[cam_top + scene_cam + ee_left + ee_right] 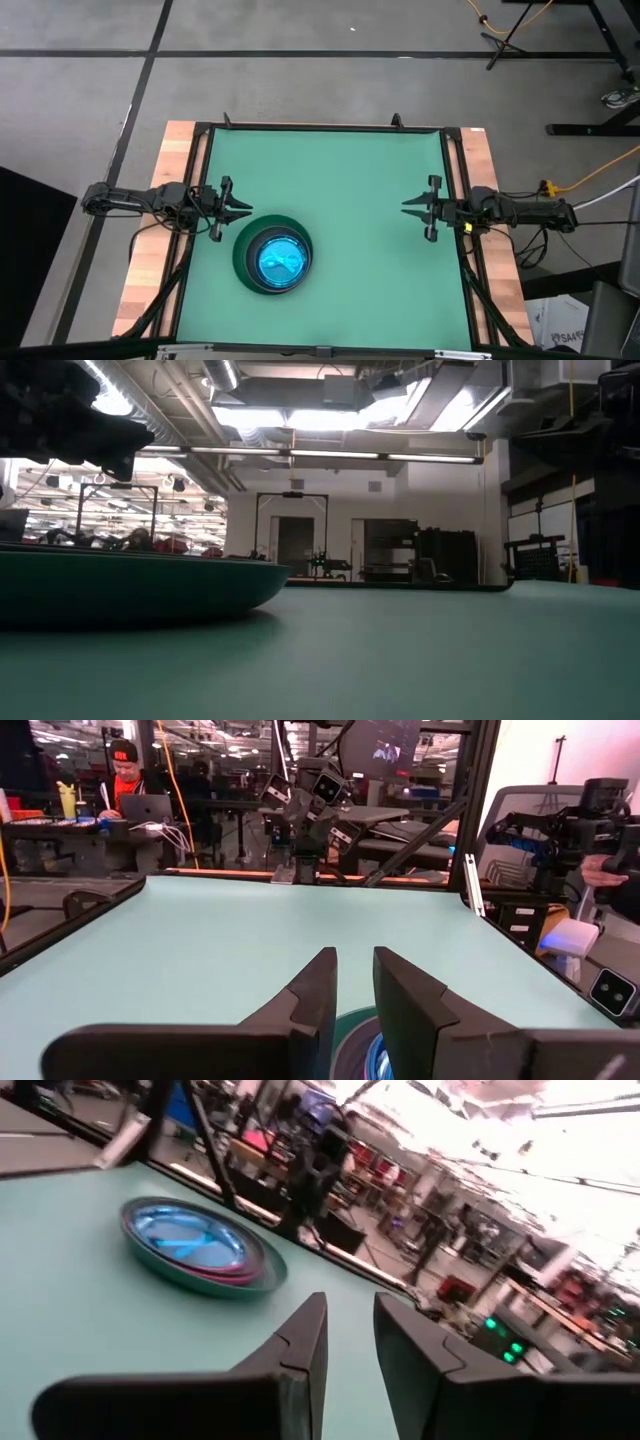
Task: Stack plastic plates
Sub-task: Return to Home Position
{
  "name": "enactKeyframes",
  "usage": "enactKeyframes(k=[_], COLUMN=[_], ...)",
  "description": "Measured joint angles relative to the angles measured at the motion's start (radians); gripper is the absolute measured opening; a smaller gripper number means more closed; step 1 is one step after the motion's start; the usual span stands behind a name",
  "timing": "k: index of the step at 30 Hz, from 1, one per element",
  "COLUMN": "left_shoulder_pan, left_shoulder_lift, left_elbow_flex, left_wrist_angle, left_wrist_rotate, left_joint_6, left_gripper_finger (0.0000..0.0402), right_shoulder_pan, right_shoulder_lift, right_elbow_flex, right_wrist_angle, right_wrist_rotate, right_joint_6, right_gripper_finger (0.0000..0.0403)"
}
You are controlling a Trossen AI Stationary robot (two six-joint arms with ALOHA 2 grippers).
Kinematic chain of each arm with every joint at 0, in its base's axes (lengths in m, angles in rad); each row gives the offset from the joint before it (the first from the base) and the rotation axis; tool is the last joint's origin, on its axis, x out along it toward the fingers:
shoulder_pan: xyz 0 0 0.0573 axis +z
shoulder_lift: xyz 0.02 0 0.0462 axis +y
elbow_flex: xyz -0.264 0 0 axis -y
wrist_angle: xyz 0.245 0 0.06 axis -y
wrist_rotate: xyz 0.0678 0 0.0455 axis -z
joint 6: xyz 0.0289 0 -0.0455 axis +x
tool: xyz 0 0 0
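The plastic plates sit in one stack [272, 257] on the green mat, near its left near corner. A large dark green plate is at the bottom, a pink rim shows in the stack [195, 1245], and a translucent cyan plate lies on top. The low view shows the bottom plate's green rim [130, 585] resting on the mat. My left gripper [248, 210] hovers just beyond the stack's far-left edge with its fingers a narrow gap apart [355, 970]. My right gripper [405, 207] waits at the mat's right side, also narrowly open [350, 1315]. Neither touches a plate.
A black frame [320, 128] borders the mat, with wooden table strips [150, 250] outside it. The mat's middle and right half [380, 270] are bare. Beyond the table a person sits at a desk [125, 780], and a hand [600, 870] shows at the side.
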Motion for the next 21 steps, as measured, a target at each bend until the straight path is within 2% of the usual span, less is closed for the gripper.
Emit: enactKeyframes(k=[5, 21], left_shoulder_pan=[0.0, 0.0], left_shoulder_lift=[0.0, 0.0], left_elbow_flex=[0.0, 0.0], left_wrist_angle=[0.0, 0.0], left_wrist_rotate=[0.0, 0.0], left_joint_6=[0.0, 0.0], left_gripper_finger=[0.0062, 0.0062], right_shoulder_pan=[0.0, 0.0], right_shoulder_lift=[0.003, 0.003], right_elbow_flex=[0.0, 0.0], right_wrist_angle=[-0.019, -0.026], right_wrist_rotate=[0.074, 0.05], right_joint_6=[-0.004, 0.004], right_gripper_finger=[0.0081, 0.0081])
